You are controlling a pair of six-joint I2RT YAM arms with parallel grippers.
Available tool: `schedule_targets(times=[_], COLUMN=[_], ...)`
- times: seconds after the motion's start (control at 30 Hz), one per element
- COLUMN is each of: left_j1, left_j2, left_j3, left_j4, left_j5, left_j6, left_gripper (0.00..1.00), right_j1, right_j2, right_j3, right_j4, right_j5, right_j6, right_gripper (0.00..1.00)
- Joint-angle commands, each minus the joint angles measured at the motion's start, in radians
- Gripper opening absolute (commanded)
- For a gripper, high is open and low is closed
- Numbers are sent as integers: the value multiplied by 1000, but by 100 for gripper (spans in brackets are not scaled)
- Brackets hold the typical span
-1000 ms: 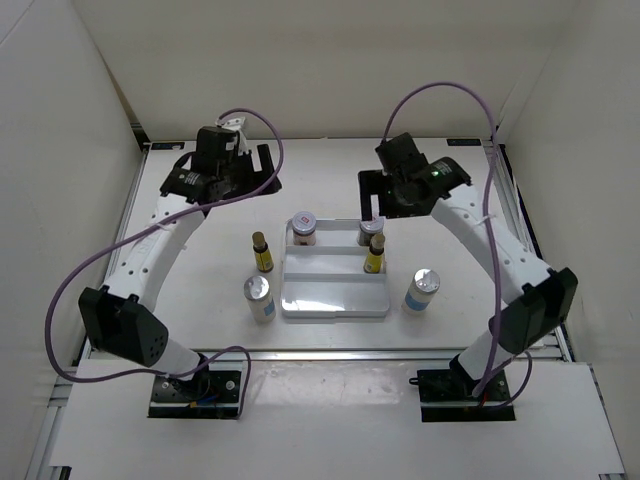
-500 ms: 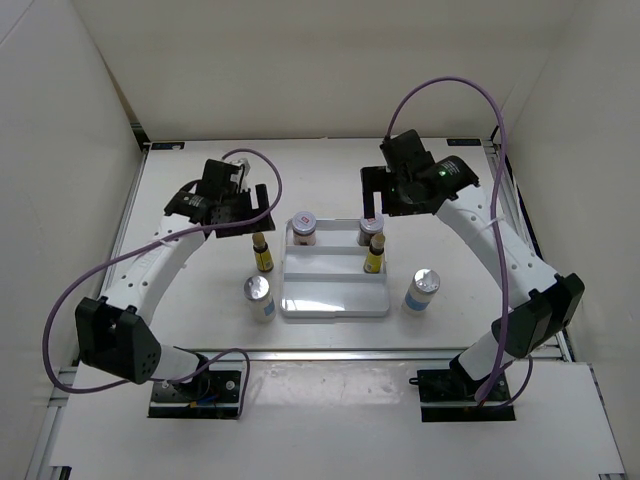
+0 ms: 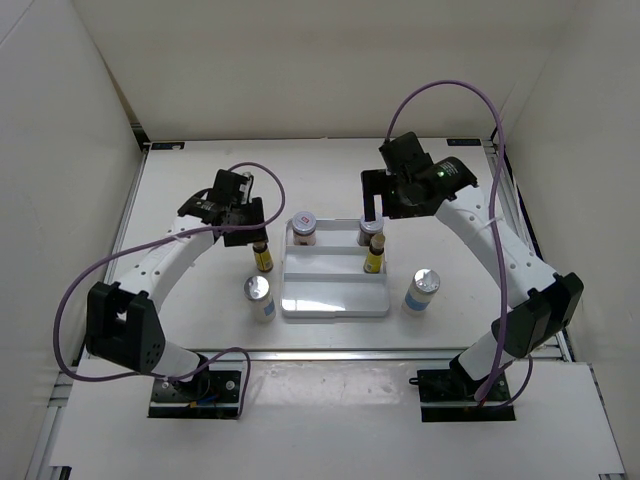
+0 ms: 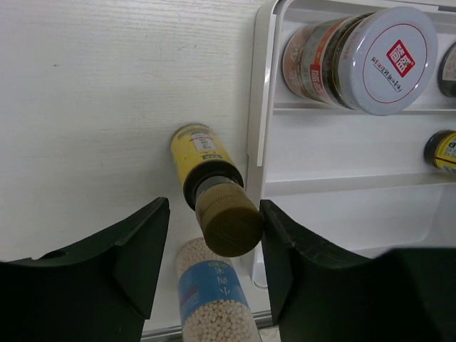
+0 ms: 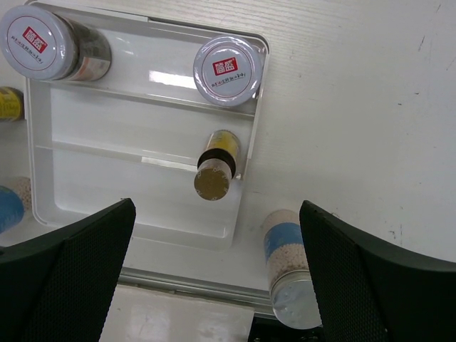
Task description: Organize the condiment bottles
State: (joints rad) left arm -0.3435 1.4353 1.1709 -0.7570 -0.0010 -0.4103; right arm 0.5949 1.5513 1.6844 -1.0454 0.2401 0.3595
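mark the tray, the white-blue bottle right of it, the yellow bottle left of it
tray [image 3: 335, 300], top view, bare floor
white-blue bottle [image 5: 285, 241], right wrist view, blue label
yellow bottle [image 4: 228, 225], left wrist view, tan cap

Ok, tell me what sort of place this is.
Likely a robot test cell, not a kitchen: plain white walls, two arms bolted to the table, bottles staged around a tray.
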Motion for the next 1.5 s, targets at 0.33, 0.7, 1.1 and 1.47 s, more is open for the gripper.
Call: schedule_targets(times=[0.33, 0.7, 1.1, 1.47], left_j1=[-14, -135, -325, -381], left_j2=[-16, -13, 99, 169], left_j3=[137, 334, 283, 245], left_j4=[-4, -82, -73, -24], left_j5=[-51, 4, -97, -260], left_j6=[24, 1, -30, -18], left_gripper=[24, 11, 11, 11], right_j1=[-15, -24, -52, -52], right_j2=[-25, -25, -75, -106], right_j3=[-23, -42, -89, -127], right_j4=[-4, -4, -4, -4], right_j5=[-1, -1, -1, 8], right_j6=[6, 6, 6, 6], right_gripper=[99, 99, 99, 99])
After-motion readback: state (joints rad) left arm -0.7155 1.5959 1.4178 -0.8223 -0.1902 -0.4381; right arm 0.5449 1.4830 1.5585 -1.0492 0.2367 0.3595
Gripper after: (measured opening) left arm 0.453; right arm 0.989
